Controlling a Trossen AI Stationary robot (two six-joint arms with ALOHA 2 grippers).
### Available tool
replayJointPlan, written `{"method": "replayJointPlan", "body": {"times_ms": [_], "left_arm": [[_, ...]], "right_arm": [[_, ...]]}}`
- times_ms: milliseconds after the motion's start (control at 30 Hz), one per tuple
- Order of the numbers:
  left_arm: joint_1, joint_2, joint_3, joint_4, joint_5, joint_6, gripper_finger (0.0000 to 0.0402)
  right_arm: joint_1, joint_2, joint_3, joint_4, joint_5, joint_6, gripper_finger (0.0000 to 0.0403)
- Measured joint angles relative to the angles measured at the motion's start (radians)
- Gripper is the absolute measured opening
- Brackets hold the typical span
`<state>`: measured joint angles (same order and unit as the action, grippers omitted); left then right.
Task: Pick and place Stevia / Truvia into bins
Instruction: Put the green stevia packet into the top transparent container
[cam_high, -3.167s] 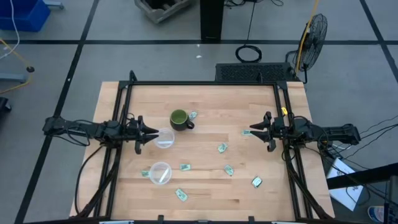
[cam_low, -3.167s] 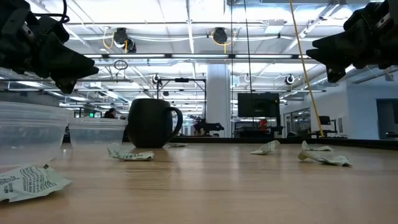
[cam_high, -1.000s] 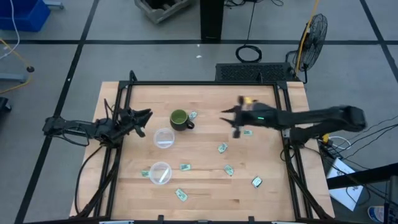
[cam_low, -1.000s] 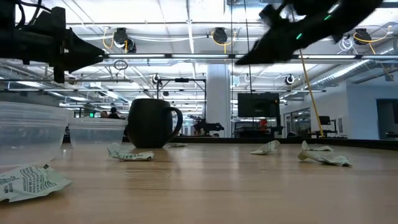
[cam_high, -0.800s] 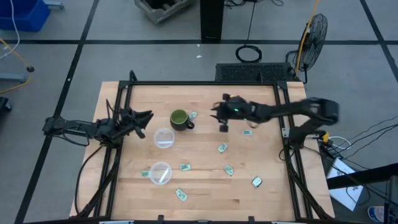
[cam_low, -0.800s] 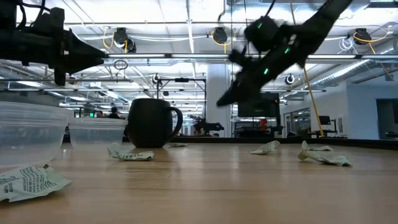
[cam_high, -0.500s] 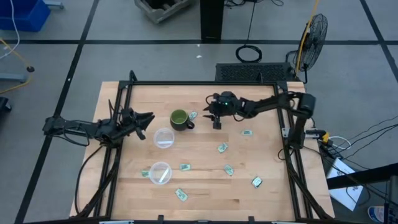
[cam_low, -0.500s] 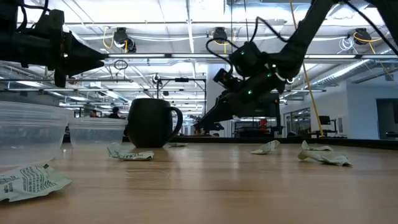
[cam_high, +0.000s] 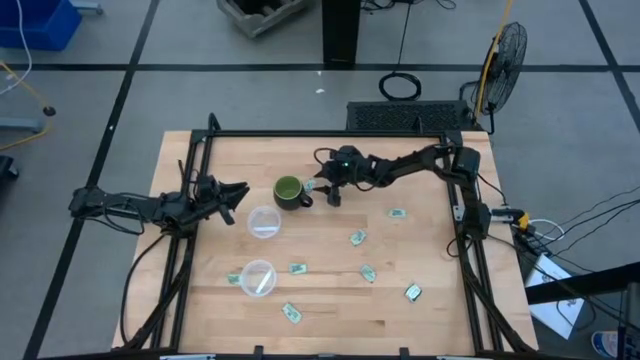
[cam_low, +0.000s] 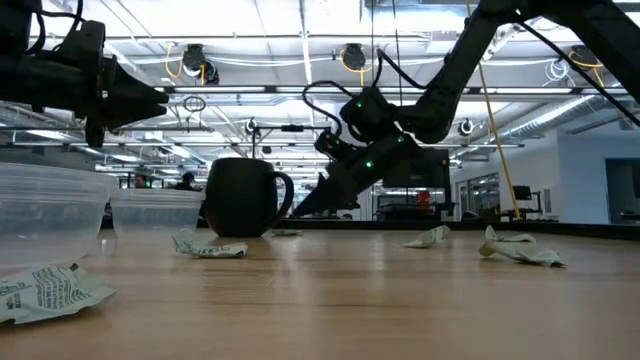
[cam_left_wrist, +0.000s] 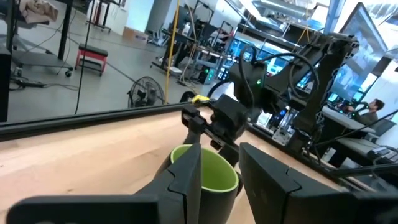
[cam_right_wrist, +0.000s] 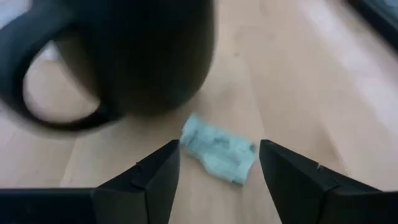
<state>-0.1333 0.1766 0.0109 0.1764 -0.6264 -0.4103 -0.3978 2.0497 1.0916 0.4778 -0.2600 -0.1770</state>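
Several pale green and white Stevia packets lie flat on the wooden table (cam_high: 420, 170). One packet (cam_right_wrist: 219, 151) lies beside the dark green mug (cam_high: 288, 192), on its right side. My right gripper (cam_high: 331, 192) hovers low over that packet, open, with a finger on each side of it and touching nothing. Other packets (cam_high: 357, 238) (cam_high: 297, 268) (cam_high: 412, 292) are scattered toward the near side. Two clear cups (cam_high: 264, 222) (cam_high: 257, 278) stand left of centre. My left gripper (cam_high: 236, 190) waits, open, left of the mug.
The mug (cam_right_wrist: 143, 56) stands close in front of my right gripper's fingers, handle toward the right arm. More packets (cam_high: 397, 213) (cam_high: 369, 274) (cam_high: 291, 313) lie about the table. A black frame (cam_high: 320, 133) rims the table's far, left and right sides.
My right gripper has swept from the table's right side toward the left and far side, dropping low beside the mug, over the packet there. It has stayed open. The packets, cups and mug have not moved.
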Motion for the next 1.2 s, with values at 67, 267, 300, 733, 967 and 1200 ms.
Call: {"method": "replayJointPlan", "body": {"times_ms": [67,267,300,733,967,1200], "left_arm": [[0.000,0.000,0.000,-0.009,0.000,0.000,0.0113],[0.000,0.000,0.000,-0.025,-0.003,0.000,0.0113],[0.000,0.000,0.000,-0.023,-0.003,0.000,0.0113],[0.000,0.000,0.000,0.009,-0.011,0.026,0.0113],[0.000,0.000,0.000,0.014,-0.011,0.048,0.0113],[0.000,0.000,0.000,0.015,-0.011,0.053,0.0113]], "right_arm": [[0.006,-0.001,0.000,-0.023,0.024,0.055,0.0212],[0.071,0.000,-0.002,-0.031,0.210,0.001,0.0211],[0.083,0.000,-0.001,-0.033,0.237,-0.016,0.0211],[0.094,0.010,0.115,-0.211,0.175,0.029,0.0210],[0.092,0.042,0.158,-0.273,0.169,0.029,0.0204],[0.110,0.059,0.177,-0.276,0.237,0.032,0.0152]]}}
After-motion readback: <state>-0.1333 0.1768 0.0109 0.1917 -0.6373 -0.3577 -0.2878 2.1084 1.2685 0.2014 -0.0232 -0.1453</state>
